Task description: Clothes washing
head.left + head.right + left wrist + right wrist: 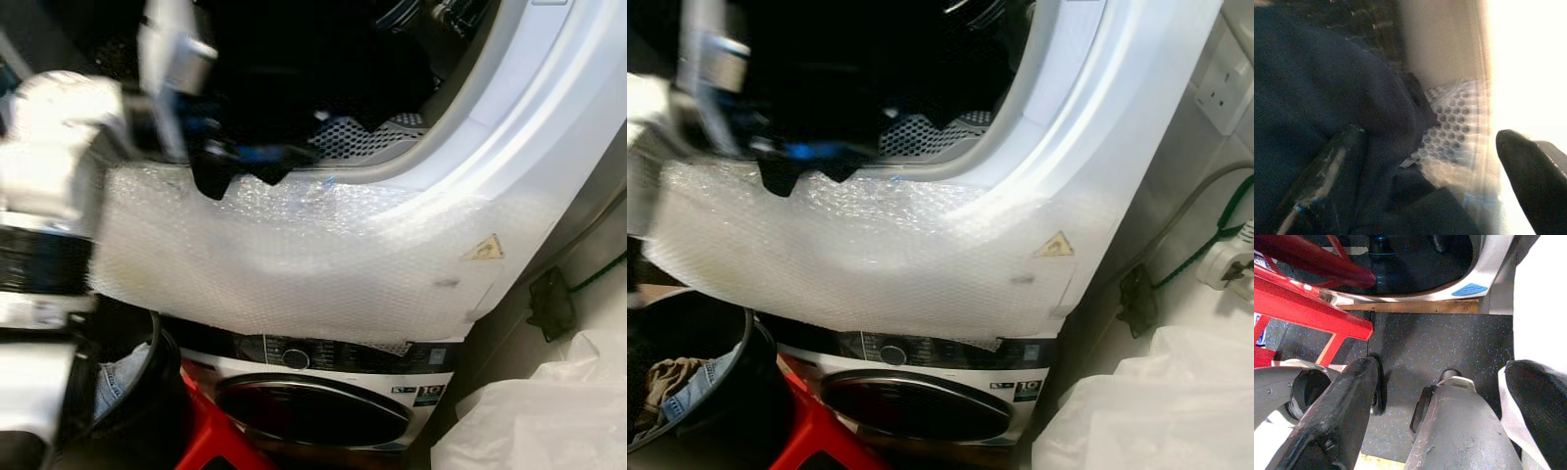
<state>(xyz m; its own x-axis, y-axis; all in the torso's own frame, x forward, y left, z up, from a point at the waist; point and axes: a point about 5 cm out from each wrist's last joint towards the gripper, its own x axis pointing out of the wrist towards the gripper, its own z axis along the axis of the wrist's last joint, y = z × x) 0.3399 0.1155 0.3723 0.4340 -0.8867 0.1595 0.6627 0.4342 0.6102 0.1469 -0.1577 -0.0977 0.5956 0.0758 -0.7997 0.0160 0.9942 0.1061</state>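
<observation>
The landmark is the upper machine's round opening (392, 147), whose rim is draped with bubble wrap (284, 255), probably to pad the edge where arm and cloth pass over it. The left tool (1425, 161) is at the lower lip of that opening, its two black fingers (1327, 171) spread, with a dark garment (1327, 98) lying between and over them; the cloth sits half inside the opening on the perforated drum (358, 137), one corner hanging out over the bubble wrap. By my reading the garment is being pushed in for the wash. The right tool (1440, 396) hangs idle well below the opening, pointed at the speckled floor (1415, 347), fingers spread and holding nothing.

Counted: two stacked machines, the second (323, 392) directly below the opening; one dark basket (686, 382) below and to its left, holding more clothes; one red stool (211, 431) beside the basket; one white bag (1146, 411) below right
</observation>
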